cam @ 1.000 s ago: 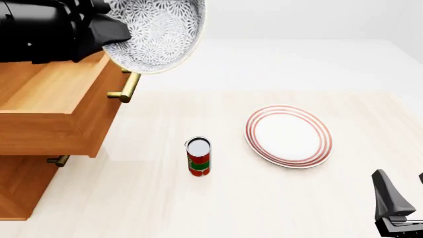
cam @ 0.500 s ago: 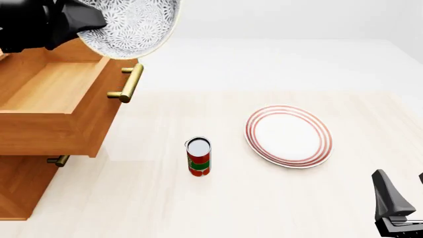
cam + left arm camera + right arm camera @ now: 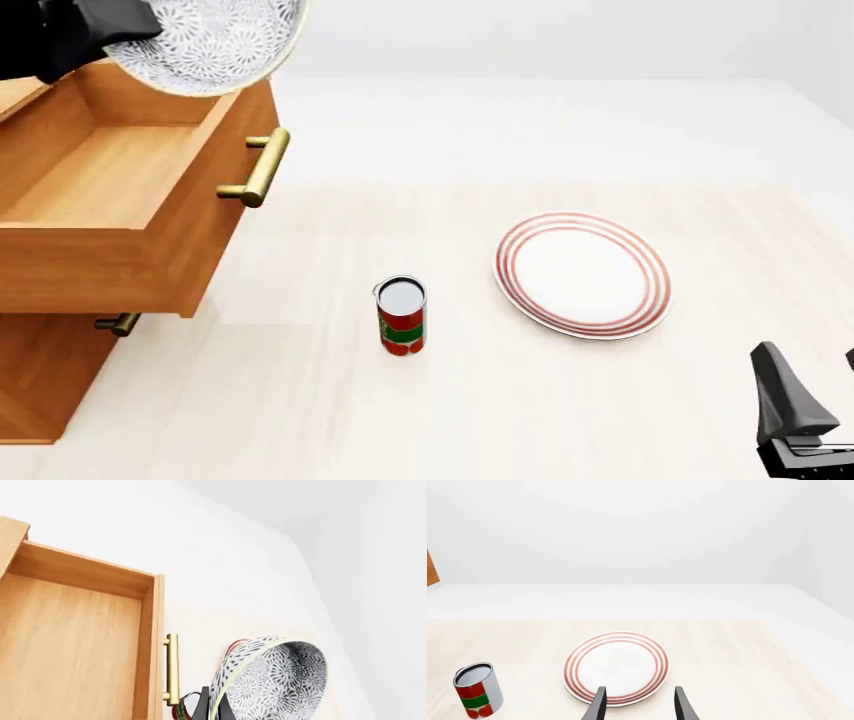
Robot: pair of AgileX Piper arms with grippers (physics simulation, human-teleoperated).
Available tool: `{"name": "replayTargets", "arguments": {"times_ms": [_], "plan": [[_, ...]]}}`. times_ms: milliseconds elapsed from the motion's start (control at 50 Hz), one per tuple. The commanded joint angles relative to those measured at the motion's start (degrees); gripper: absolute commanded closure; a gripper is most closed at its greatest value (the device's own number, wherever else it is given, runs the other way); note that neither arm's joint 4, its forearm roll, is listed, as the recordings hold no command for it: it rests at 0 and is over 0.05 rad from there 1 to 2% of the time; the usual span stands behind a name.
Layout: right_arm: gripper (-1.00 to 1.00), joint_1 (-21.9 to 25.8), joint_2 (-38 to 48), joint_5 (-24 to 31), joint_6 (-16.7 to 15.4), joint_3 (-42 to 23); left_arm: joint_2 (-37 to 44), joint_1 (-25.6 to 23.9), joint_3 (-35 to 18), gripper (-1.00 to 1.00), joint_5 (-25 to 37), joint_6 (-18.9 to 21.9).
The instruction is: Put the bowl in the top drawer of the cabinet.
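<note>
Bowl: you carry it tilted, above the back of the open top drawer of the cabinet.
Left tool: clenched on the bowl's rim; only the finger tips show in the wrist view.
Right tool: released, idle over the desk near the plate.
Handling: rigid, likely smooth and breakable. Grip the rim only, and lower it gently.
Hazard: you may clip the drawer wall.

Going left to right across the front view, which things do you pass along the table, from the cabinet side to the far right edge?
Cabinet with its open top drawer → red and green can → red-ringed plate → right hand at the lower right corner.
</note>
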Motion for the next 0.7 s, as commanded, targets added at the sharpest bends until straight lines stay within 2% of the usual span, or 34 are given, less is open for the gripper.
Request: {"name": "replayTargets", "arguments": {"times_ms": [20, 700], "plan": [[-1.0, 0.0, 0.0, 0.0, 0.0, 0.0, -0.8, 3.6, -0.4, 1.0, 0.0, 0.2], [-1.0, 0.0, 0.0, 0.0, 0.0, 0.0, -1.5, 14.2, -0.5, 1.0, 1.5, 1.3]]}}
